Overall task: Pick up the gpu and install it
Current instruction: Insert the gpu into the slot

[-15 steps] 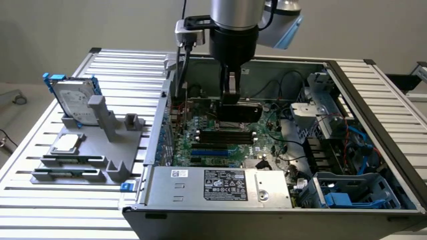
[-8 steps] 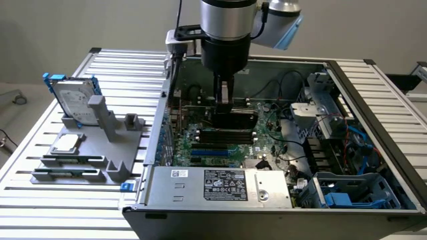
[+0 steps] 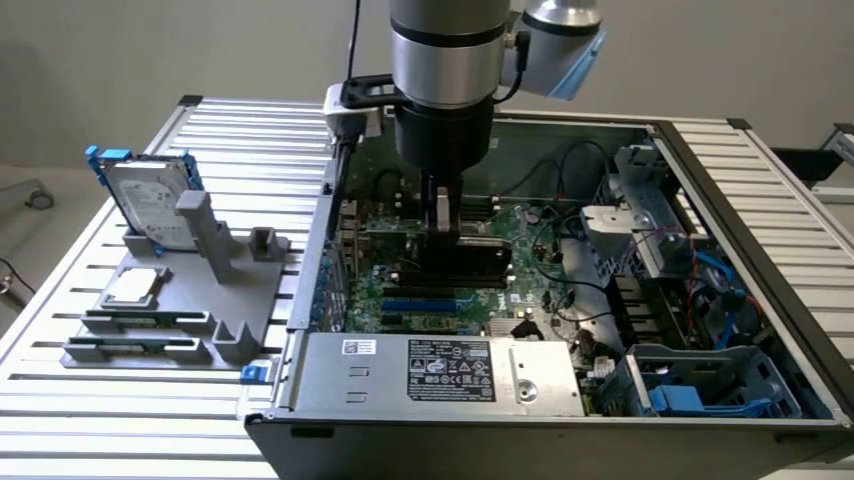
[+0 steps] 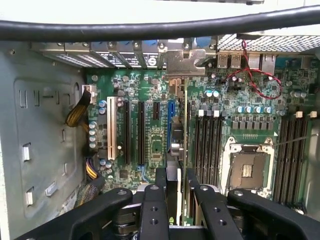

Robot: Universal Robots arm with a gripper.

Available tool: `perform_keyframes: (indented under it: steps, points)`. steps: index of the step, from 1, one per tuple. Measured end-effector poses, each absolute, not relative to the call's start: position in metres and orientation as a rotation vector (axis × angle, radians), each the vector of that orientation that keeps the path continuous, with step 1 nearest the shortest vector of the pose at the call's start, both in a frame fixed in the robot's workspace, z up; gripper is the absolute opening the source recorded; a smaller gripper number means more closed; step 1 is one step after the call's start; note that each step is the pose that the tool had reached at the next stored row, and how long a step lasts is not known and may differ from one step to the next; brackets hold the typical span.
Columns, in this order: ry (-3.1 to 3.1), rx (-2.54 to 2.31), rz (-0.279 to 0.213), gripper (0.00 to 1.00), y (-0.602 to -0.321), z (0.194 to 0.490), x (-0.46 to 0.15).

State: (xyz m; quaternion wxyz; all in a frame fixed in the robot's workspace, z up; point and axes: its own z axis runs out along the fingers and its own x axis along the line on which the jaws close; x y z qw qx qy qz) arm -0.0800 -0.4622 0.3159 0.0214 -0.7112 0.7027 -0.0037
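Fingers clamp gpu, seemingly over blue slot; memory slots beside.

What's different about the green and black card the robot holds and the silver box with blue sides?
The thin green-and-black gpu card is clamped in the gripper inside the open computer case; the silver hard drive with blue rails is slotted in a grey plastic holder outside it. The gpu looks dark; the hard drive is shiny silver. Both stand on edge.
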Motion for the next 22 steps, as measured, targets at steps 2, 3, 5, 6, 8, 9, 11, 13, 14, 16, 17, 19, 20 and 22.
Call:
perform_keyframes:
  steps: [2,3,5,6,8,9,11,13,14,16,17,19,20,22]
  points:
    - [2.178,-2.204,-0.011,0.26,-0.462,0.316,-0.080]
    - [2.178,-2.204,-0.011,0.26,-0.462,0.315,-0.080]
    - [2.191,-2.191,-0.013,0.26,-0.463,0.312,-0.081]
    - [2.200,-2.181,-0.014,0.26,-0.462,0.311,-0.081]
    - [2.215,-2.165,-0.015,0.26,-0.463,0.308,-0.082]
    - [2.217,-2.164,-0.015,0.26,-0.463,0.307,-0.082]
    - [2.217,-2.163,-0.015,0.26,-0.464,0.307,-0.082]
    - [2.218,-2.162,-0.015,0.26,-0.465,0.305,-0.083]
    - [2.219,-2.161,-0.015,0.26,-0.465,0.304,-0.083]
    - [2.222,-2.158,-0.015,0.26,-0.466,0.302,-0.084]
    - [2.224,-2.157,-0.015,0.26,-0.467,0.300,-0.085]
    - [2.226,-2.154,-0.015,0.26,-0.468,0.298,-0.085]
    - [2.227,-2.153,-0.015,0.26,-0.468,0.297,-0.086]
    - [2.229,-2.151,-0.015,0.26,-0.469,0.294,-0.086]
